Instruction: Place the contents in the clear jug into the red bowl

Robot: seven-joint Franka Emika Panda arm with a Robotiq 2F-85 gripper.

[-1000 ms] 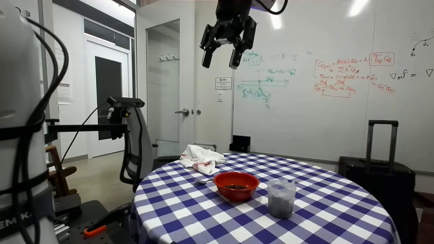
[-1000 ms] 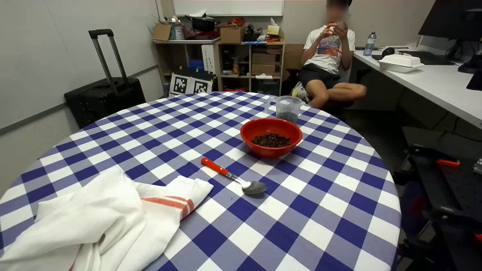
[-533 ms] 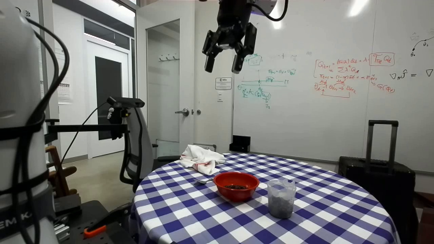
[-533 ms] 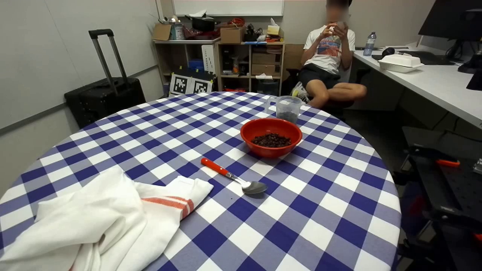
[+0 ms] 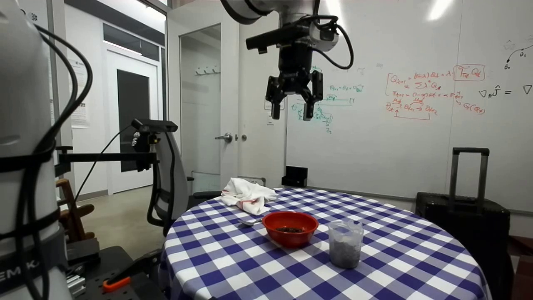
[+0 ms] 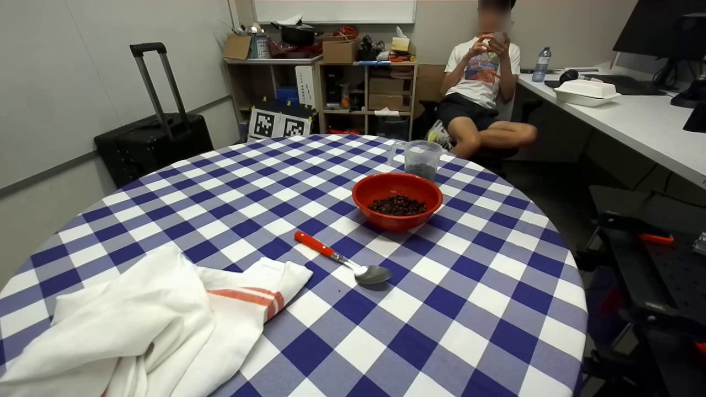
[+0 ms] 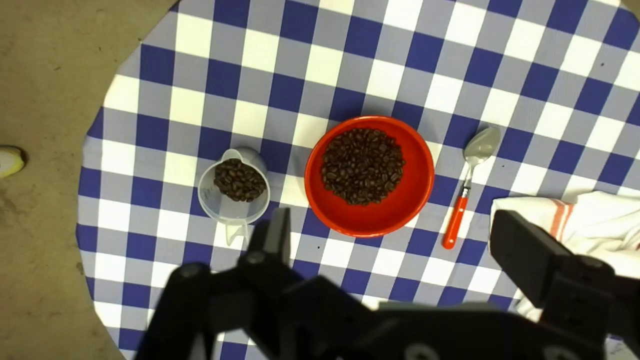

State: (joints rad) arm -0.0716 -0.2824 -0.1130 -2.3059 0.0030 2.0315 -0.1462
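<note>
The clear jug [image 5: 345,246] stands upright on the table, with dark brown beans [image 7: 240,181] inside. It also shows in the wrist view [image 7: 226,206], its handle toward the bottom of the picture, and behind the bowl in an exterior view [image 6: 423,154]. The red bowl [image 5: 290,240] sits beside the jug, and the wrist view shows dark beans in the bowl [image 7: 364,224]. The bowl also shows in an exterior view [image 6: 397,221]. My gripper [image 5: 292,114] is open and empty, high above the table, pointing down. In the wrist view its fingers [image 7: 392,217] are wide apart.
A spoon with a red handle [image 6: 320,245] lies beside the bowl. A crumpled white towel [image 6: 165,314] lies beyond the spoon. The round table has a blue and white checked cloth [image 5: 399,258]. A black suitcase [image 5: 462,233] stands beyond the table edge.
My gripper has come down in the exterior view and shifted slightly right; more of the wrist and arm now shows. It stays open. The jug, bowl, spoon and towel have not moved.
</note>
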